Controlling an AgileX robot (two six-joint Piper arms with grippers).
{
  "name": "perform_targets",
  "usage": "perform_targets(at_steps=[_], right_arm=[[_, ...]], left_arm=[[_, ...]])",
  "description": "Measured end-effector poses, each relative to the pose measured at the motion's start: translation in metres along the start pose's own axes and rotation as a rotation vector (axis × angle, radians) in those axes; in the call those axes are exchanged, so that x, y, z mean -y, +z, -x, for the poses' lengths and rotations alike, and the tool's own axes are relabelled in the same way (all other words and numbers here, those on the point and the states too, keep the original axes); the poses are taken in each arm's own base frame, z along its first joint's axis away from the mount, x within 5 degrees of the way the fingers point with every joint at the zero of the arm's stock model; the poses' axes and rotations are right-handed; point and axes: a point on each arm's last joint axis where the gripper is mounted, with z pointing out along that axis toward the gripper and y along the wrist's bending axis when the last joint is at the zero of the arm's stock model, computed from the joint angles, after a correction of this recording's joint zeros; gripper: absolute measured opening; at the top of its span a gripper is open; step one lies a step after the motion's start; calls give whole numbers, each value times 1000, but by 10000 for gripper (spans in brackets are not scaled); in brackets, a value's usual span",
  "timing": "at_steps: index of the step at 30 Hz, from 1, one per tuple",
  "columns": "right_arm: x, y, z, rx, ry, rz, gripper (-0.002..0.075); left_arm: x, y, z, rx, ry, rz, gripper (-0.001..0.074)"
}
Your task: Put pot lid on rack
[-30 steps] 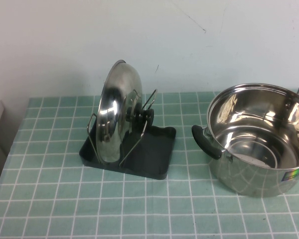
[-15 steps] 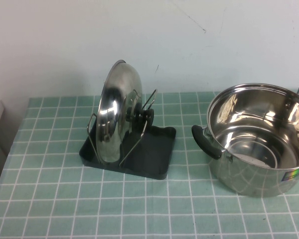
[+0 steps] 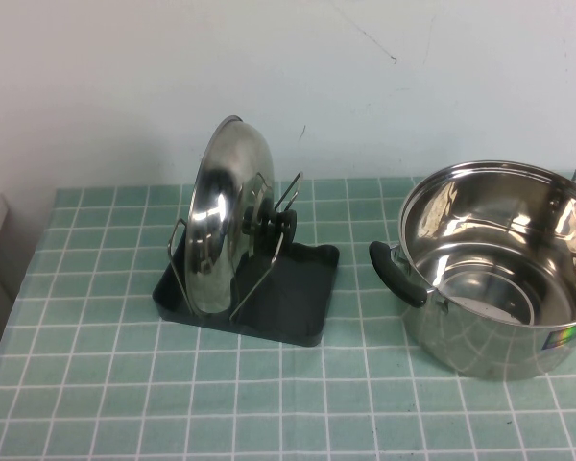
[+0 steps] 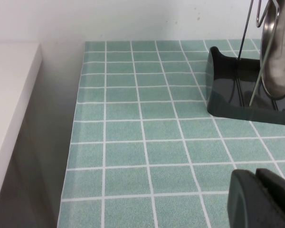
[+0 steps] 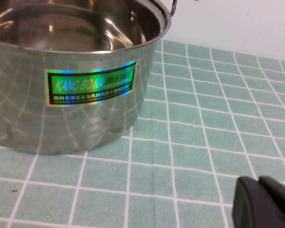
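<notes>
The shiny steel pot lid (image 3: 221, 221) stands on edge in the wire loops of the dark plastic rack (image 3: 298, 298), its black knob (image 3: 274, 226) facing right. Its edge (image 4: 280, 61) and the rack's end (image 4: 223, 90) show in the left wrist view. Neither gripper shows in the high view. My left gripper (image 4: 256, 178) is shut and empty, low over the tiles near the table's left edge, well short of the rack. My right gripper (image 5: 261, 183) is shut and empty over the tiles beside the pot.
An open steel pot (image 3: 504, 264) with black side handles stands at the right; its wall and label (image 5: 90, 85) show in the upper left of the right wrist view. A white surface (image 4: 9, 95) lies beyond the table's left edge. The green tiled table (image 3: 298, 403) backs onto a white wall.
</notes>
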Motion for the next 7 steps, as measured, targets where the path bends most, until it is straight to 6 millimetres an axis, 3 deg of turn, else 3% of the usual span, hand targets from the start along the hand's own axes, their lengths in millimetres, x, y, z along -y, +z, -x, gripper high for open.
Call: perform_targets(at_steps=[7], right_arm=[[0, 0, 0, 3, -6, -2, -1]], left_arm=[[0, 0, 0, 0, 3, 0, -2]])
